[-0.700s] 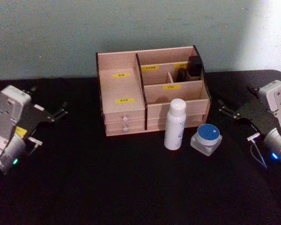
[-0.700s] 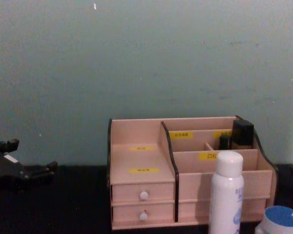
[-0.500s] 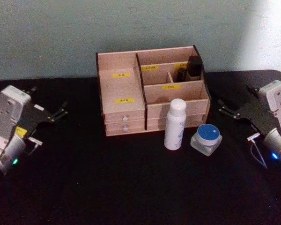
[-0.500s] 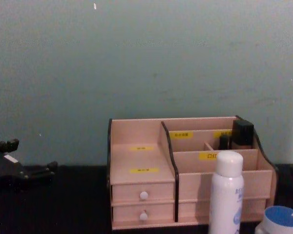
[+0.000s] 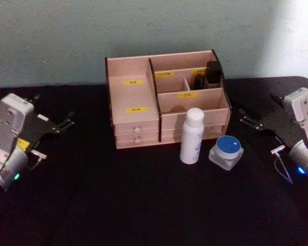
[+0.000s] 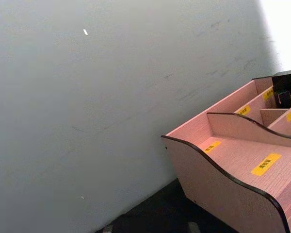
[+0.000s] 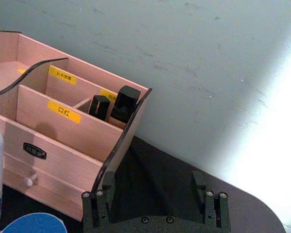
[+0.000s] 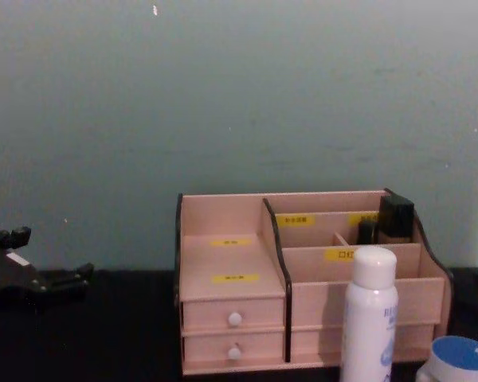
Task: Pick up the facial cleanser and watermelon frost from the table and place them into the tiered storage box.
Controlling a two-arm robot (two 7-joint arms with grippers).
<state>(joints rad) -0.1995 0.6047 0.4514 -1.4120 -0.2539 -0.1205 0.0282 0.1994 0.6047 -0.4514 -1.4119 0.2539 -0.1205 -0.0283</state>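
Note:
The tiered storage box (image 5: pixel 135 123) stands at the back middle of the black table, its stepped compartments open on top. In front of its right half stand a tall white bottle (image 5: pixel 191 136) with blue print and a squat clear jar (image 5: pixel 226 152) with a blue lid. I cannot read which is the facial cleanser and which the watermelon frost. My left gripper (image 5: pixel 54 111) hangs open at the far left, well away from the box. My right gripper (image 5: pixel 259 110) is open at the far right, to the right of the jar. Both are empty.
Two small black items (image 7: pixel 117 105) sit in the box's back right compartment. A pale wall (image 8: pixel 239 95) rises close behind the box. Bare black tabletop (image 5: pixel 118 200) stretches in front of the box and between the arms.

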